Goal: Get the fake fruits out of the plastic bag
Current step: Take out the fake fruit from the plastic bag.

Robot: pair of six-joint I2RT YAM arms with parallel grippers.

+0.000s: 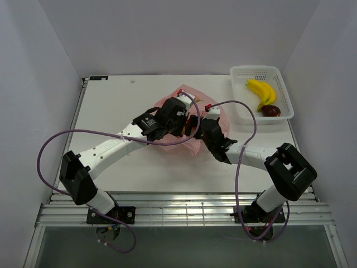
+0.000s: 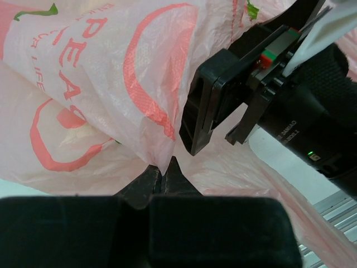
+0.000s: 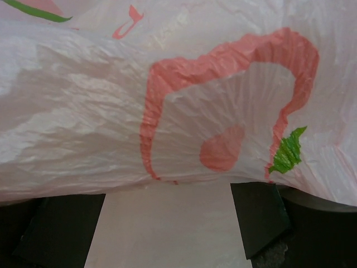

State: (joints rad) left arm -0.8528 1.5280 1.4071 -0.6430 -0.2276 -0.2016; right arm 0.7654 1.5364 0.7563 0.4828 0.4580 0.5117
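The pink plastic bag (image 1: pixel 189 146) printed with peach shapes lies crumpled at the table's middle, between my two grippers. My left gripper (image 1: pixel 181 128) is shut on a pinched fold of the bag's film (image 2: pixel 165 167). My right gripper (image 1: pixel 203 128) faces it from the right, open, with its fingers (image 3: pixel 259 218) wide apart at the bag's lower edge (image 3: pixel 184 111); the bag's pale pink film shows between them. The right gripper's finger (image 2: pixel 203 109) also shows in the left wrist view, close against the bag. A yellow fruit inside the bag can be made out between the grippers.
A white perforated basket (image 1: pixel 281 78) stands at the back right, holding yellow bananas (image 1: pixel 263 92) and a dark red fruit (image 1: pixel 271 110). White walls close in the table on three sides. Purple cables loop from both arms.
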